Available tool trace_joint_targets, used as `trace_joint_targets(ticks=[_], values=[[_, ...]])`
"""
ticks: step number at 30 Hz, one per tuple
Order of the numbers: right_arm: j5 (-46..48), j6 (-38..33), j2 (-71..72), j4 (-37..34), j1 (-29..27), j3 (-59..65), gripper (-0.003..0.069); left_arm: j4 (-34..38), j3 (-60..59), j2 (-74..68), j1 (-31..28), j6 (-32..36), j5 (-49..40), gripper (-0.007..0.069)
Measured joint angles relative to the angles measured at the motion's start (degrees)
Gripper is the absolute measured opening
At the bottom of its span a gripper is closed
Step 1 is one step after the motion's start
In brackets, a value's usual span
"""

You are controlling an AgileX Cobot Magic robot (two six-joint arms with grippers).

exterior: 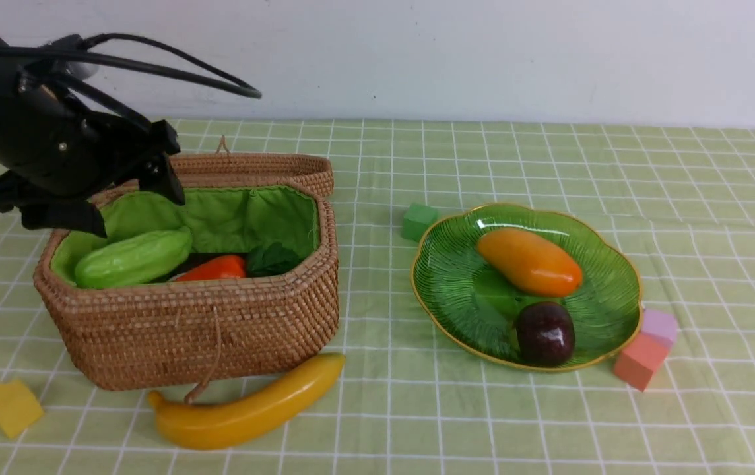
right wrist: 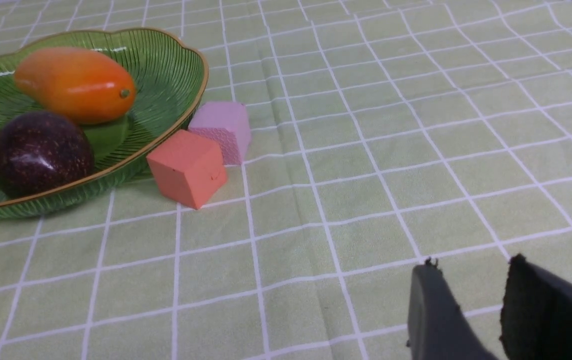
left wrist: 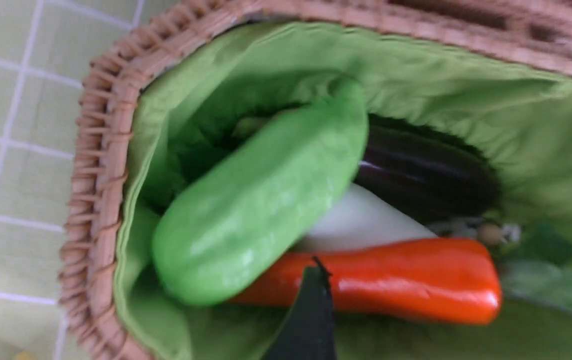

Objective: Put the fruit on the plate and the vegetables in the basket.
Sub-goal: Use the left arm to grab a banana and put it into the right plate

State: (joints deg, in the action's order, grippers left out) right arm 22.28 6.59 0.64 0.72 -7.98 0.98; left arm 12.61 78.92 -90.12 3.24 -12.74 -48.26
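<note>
The left arm (exterior: pixel 41 125) is matte black, with small silvery screws, loose black cables (exterior: pixel 153 63) arching over it, and a hand (exterior: pixel 143 208) with dark, blocky fingers (exterior: pixel 64 216).

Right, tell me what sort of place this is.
Probably a robot test bench rather than a kitchen: a toy-like banana and coloured blocks such as the yellow cube lie on a gridded cloth beneath a robot arm.

Lighting even, moderately bright; left wrist view softly blurred around the left gripper's fingertips (left wrist: pixel 308 315); highlights on carrot (left wrist: pixel 391 282).
</note>
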Motion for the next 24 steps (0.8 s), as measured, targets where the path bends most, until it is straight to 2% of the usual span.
trace_joint_targets(ticks=[3,5,8,12,15,17,20,24], values=[[0.0,0.0,0.0,0.0,0.0,0.0,0.0223,1.8,0.0,5.6,0.4,9.3,-5.9,0.0647],[0.0,-0.1,0.0,0.0,0.0,0.0,0.0223,3.4,-0.3,9.3,2.3,18.2,-10.8,0.0631],[0.0,-0.1,0.0,0.0,0.0,0.0,0.0223,8.5,-4.3,13.1,8.2,29.9,-15.2,0.0598],[0.0,-0.1,0.0,0.0,0.0,0.0,0.0223,11.4,-12.1,13.0,17.2,40.3,-15.3,0.0565],[0.0,-0.1,0.0,0.0,0.0,0.0,0.0223,6.9,-17.8,10.7,22.5,48.8,-11.4,0.0552],[0.0,-0.1,0.0,0.0,0.0,0.0,0.0225,2.6,-19.5,8.4,24.1,51.4,-7.7,0.0551],[0.0,-0.1,0.0,0.0,0.0,0.0,0.023,-3.4,-20.1,5.0,24.8,51.9,-2.1,0.055],[0.0,-0.1,0.0,0.0,0.0,0.0,0.0235,-6.8,-20.1,1.3,24.8,51.8,2.8,0.0549]])
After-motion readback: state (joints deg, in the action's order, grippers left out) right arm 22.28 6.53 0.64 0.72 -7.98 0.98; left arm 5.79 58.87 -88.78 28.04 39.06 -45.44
